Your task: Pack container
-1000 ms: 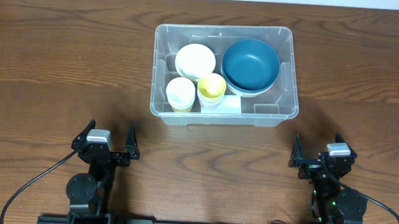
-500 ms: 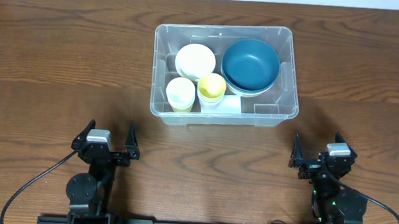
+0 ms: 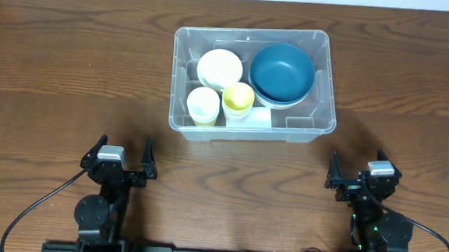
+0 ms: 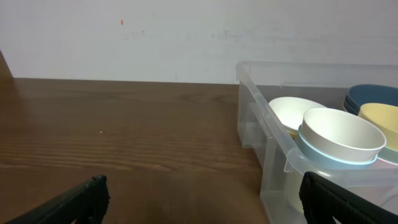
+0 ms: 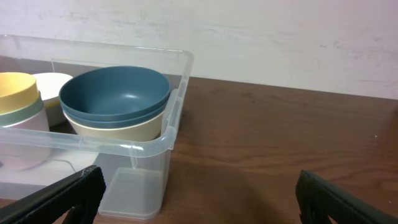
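Sitting unchanged as before, container (image 3: 302,128).

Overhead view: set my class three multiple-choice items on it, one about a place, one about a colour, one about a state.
1. Where does the blue bowl sit in the container?
A. on the side nearer the right arm
B. on the side nearer the left arm
C. outside it

2. What colour is the cup beside the white cup?
A. red
B. yellow
C. black

3. In what state are the left end effector and the right end effector?
A. both shut on cups
B. one holds a bowl
C. both open and empty

Answers:
1 A: it fills the container's right-hand part.
2 B: its rim is pale yellow.
3 C: each stands spread with nothing in it.
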